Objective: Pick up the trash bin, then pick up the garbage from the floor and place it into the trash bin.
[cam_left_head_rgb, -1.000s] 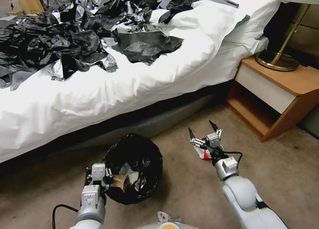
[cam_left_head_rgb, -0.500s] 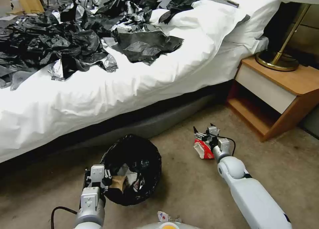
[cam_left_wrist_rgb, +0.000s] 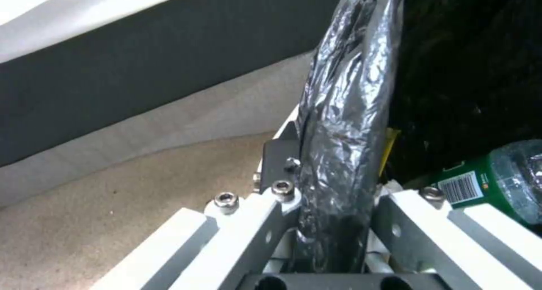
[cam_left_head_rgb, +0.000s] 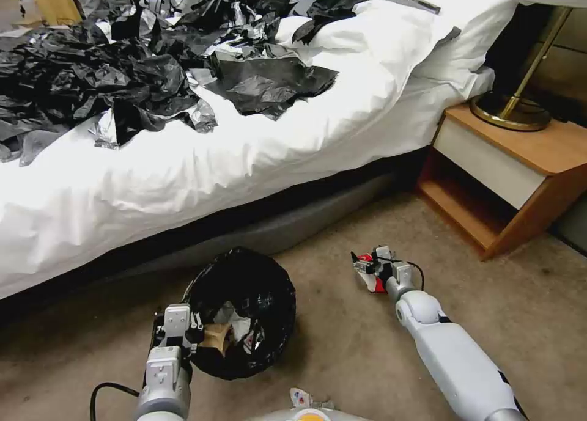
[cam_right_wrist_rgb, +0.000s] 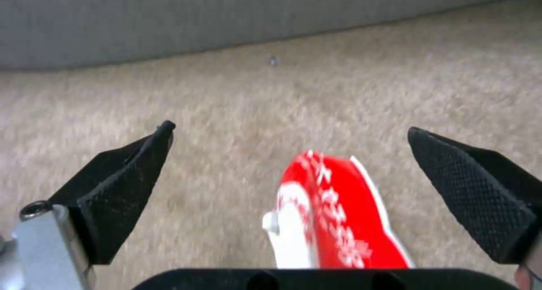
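The left claw (cam_left_head_rgb: 178, 335) pinches the liner-covered rim of the trash bin (cam_left_head_rgb: 241, 311), keeping its mouth open beside the bed (cam_left_head_rgb: 183, 164). Right of the bin, the right claw (cam_right_wrist_rgb: 294, 188) is spread above the red-white packet (cam_right_wrist_rgb: 333, 222) on the carpet; whether it is low enough to close on it, I cannot tell.

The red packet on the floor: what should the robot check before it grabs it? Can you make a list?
1. Right end effector open: ok, fingers spread wide.
2. Red-and-white packet between the fingers: ok, it lies roughly centred on the carpet.
3. Fingers low enough to pinch it: cannot tell.
4. Trash bin held: ok, left end effector clamps its bag-covered rim.
5. Room in the bin: ok, litter sits low inside.
6. Path to the bin: ok, bare carpet lies between.
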Tool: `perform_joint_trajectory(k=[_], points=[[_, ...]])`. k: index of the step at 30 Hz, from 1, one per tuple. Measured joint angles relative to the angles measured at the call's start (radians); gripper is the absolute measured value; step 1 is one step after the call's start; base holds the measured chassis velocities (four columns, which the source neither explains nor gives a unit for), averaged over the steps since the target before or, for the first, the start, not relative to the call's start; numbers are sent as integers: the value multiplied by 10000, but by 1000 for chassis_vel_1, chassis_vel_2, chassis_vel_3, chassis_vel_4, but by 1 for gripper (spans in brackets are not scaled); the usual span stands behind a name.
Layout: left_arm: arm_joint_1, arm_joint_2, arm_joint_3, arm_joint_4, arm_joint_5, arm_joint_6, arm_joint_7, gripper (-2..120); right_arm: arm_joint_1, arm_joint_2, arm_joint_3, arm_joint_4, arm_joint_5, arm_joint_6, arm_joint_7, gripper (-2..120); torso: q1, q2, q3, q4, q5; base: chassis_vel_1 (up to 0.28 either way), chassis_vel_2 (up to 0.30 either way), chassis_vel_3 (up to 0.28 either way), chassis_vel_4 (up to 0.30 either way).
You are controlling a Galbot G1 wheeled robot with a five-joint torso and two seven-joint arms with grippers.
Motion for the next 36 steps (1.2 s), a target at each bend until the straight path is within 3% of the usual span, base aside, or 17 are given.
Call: perform_joint_trajectory(k=[12, 17, 22, 27, 29, 30, 36], points=[[39, 32, 10, -5, 13, -9, -2, 1, -29, 109, 85, -844, -622, 404, -234, 97, 0, 0, 0, 1, -1, 0, 0, 0, 0], [58, 36, -7, -19, 10, -23, -9, 1, 206, 221, 265, -1789, -912, 719, -401, 82, 0, 0, 0, 0, -1, 0, 0, 0, 0], [58, -5, 59, 19, 76, -54, -14, 1, 522, 438, 347, -2637, -1022, 974, -470, 75, 0, 0, 0, 0, -1, 0, 0, 0, 0], [92, -7, 52, 24, 124, -58, -15, 1, 1039, 691, 351, -3592, -1045, 1271, -483, 53, 0, 1, -1, -2, -6, 0, 0, 0, 0], [107, -5, 38, 19, 124, -58, -15, 1, 1089, 709, 347, -3664, -1044, 1288, -484, 52, 0, 1, -1, -1, -6, 0, 0, 0, 0], [133, 1, 3, 11, 124, -65, -16, 1, 1127, 718, 325, -3703, -1038, 1295, -484, 43, 0, 1, -1, -1, -6, 0, 0, 0, 0], [145, -7, 2, 9, 145, -80, -16, 1, 1054, 712, 255, -3418, -985, 1244, -470, 23, 0, 0, 0, 3, 3, 0, 0, 0, 0]])
